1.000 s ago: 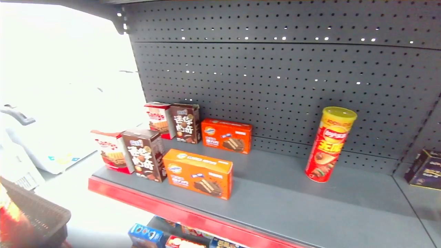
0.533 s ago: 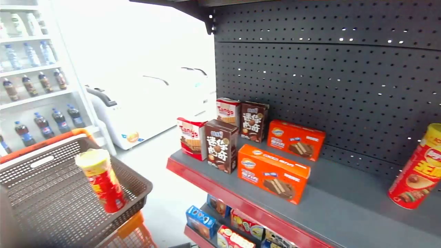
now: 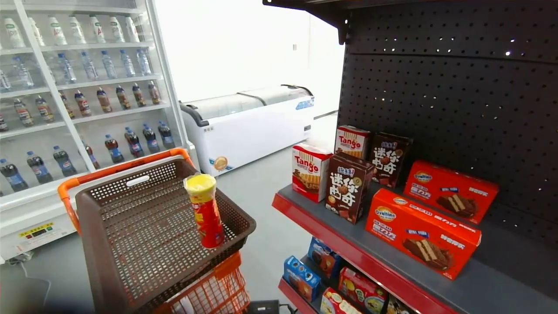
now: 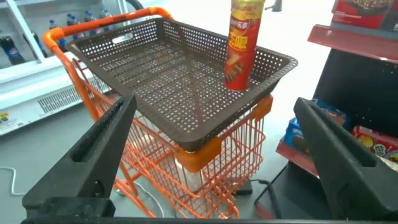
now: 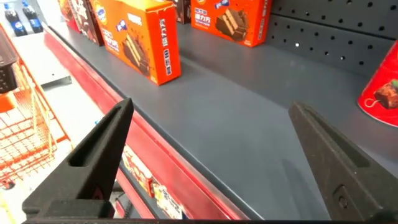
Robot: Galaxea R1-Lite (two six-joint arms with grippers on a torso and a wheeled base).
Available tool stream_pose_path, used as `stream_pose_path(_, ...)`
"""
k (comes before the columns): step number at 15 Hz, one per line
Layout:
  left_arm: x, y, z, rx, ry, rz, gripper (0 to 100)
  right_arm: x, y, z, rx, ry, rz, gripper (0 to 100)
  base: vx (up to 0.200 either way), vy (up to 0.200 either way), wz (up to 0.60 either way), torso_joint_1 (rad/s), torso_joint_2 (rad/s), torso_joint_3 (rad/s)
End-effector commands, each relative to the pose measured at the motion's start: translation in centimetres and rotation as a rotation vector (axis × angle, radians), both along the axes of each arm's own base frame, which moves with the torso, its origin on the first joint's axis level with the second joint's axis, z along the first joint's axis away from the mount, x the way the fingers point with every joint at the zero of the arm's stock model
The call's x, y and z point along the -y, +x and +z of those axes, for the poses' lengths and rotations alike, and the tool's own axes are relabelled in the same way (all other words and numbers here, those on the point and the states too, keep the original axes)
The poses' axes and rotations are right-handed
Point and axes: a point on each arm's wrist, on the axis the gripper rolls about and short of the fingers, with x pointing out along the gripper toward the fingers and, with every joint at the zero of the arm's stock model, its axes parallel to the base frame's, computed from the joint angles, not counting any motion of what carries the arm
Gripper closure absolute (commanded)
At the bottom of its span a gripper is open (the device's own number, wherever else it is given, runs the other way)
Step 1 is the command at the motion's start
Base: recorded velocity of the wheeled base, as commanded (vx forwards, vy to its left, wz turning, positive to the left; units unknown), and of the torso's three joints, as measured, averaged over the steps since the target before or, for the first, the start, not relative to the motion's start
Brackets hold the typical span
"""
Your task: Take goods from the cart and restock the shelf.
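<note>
At far left we see a glass-fronted drinks cooler (image 3: 65,87) with rows of bottles on its racks.

Next to it stands the cart (image 3: 117,168), which has an orange frame and handle. A brown perforated basket (image 3: 130,205) sits on top, and an orange wire basket (image 3: 213,292) hangs below it. One chips can (image 3: 205,216), red with a yellow lid, stands upright in the brown basket at the corner nearest the shelf, close to the basket wall.

The left pincer (image 4: 214,106) hangs above and in front of the cart. Its two black fingers are spread wide and are well apart from the chips can.

Behind the cart, a white chest freezer (image 3: 253,126) sits on the floor against the far wall.

The shelf (image 3: 340,248) occupies the right side. It has a grey deck, a red front edge and a dark perforated back panel (image 3: 436,87). On the deck, goods stand in pairs, one box behind the other:
- two red-and-white wafer boxes (image 3: 309,172) at the left end;
- two brown boxes (image 3: 346,185) just beside them;
- two orange boxes (image 3: 420,231), lying on their long sides.

More packets (image 3: 301,277) fill the tier below.

The right pincer (image 5: 211,109) hangs over a bare stretch of the grey deck, to the right of the orange boxes. Its fingers are spread wide. A second red can (image 5: 382,87) shows at the picture's edge, standing near the back panel.
</note>
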Motion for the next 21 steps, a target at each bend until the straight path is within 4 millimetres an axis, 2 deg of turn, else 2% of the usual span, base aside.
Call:
stream_pose_path(1, 0.0, 0.0, 0.0, 0.0, -0.002, 0.002, 0, 0.0, 0.0, 0.0, 0.0, 0.0, 0.0, 0, 0.0, 0.0, 0.0, 0.0, 0.0, 0.0)
stream_pose_path(4, 0.0, 0.0, 0.1, 0.006, -0.001, 0.006, 0, 0.0, 0.0, 0.0, 0.0, 0.0, 0.0, 0, 0.0, 0.0, 0.0, 0.0, 0.0, 0.0)
stream_pose_path(6, 0.0, -0.2, 2.6, 0.015, 0.105, -0.02, 0, 0.0, 0.0, 0.0, 0.0, 0.0, 0.002, 0, 0.0, 0.0, 0.0, 0.0, 0.0, 0.0)
stream_pose_path(8, 0.0, 2.5, 7.2, -0.159, 0.129, -0.079, 0, 0.0, 0.0, 0.0, 0.0, 0.0, 0.0, 0, 0.0, 0.0, 0.0, 0.0, 0.0, 0.0)
stream_pose_path(10, 0.2, 5.4, 8.9, -0.269, 0.131, -0.073, 0, 0.0, 0.0, 0.0, 0.0, 0.0, 0.002, 0, 0.0, 0.0, 0.0, 0.0, 0.0, 0.0)
stream_pose_path(11, 0.2, 8.4, 10.6, -0.336, 0.137, -0.048, 0, 0.0, 0.0, 0.0, -0.002, 0.0, 0.0, 0, 0.0, 0.0, 0.0, 0.0, 0.0, 0.0)
stream_pose_path(12, 0.2, 8.5, 10.6, -0.341, 0.137, -0.046, 0, 0.0, 0.0, 0.0, -0.002, 0.0, 0.0, 0, 0.0, 0.0, 0.0, 0.0, 0.0, 0.0)
stream_pose_path(13, 0.3, 12.3, 11.0, -0.425, 0.151, -0.007, 0, 0.0, 0.0, 0.0, 0.0, 0.0, 0.0, 0, 0.0, 0.0, 0.0, 0.0, 0.0, 0.0)
stream_pose_path(15, 0.4, 15.5, 11.3, -0.456, 0.152, -0.005, 0, 0.0, 0.0, 0.0, 0.0, 0.0, 0.0, 0, 0.0, 0.0, 0.0, 0.0, 0.0, 0.0)
stream_pose_path(16, 0.4, 16.2, 11.3, -0.465, 0.15, -0.008, 0, 0.0, 0.0, 0.0, -0.002, 0.0, 0.0, 0, 0.0, 0.0, 0.0, 0.0, 0.0, 0.0)
stream_pose_path(18, 0.8, 19.8, 9.9, -0.526, 0.134, -0.095, 0, 0.0, 0.0, 0.0, 0.0, 0.0, 0.0, 0, 0.0, 0.0, 0.0, 0.0, 0.0, 0.0)
stream_pose_path(19, 0.9, 20.3, 9.7, -0.531, 0.133, -0.105, 0, 0.0, 0.0, 0.0, 0.0, 0.0, 0.0, 0, 0.0, 0.0, 0.0, 0.0, 0.0, 0.0)
stream_pose_path(20, 1.2, 22.5, 8.5, -0.538, 0.136, -0.119, 0, 0.0, 0.0, 0.0, 0.0, 0.0, 0.0, 0, 0.0, 0.0, 0.0, 0.0, 0.0, 0.0)
stream_pose_path(21, 1.8, 23.8, 7.8, -0.531, 0.139, -0.139, 0, 0.0, 0.0, 0.0, 0.0, 0.0, 0.002, 0, 0.0, 0.0, 0.0, 0.0, 0.0, 0.0)
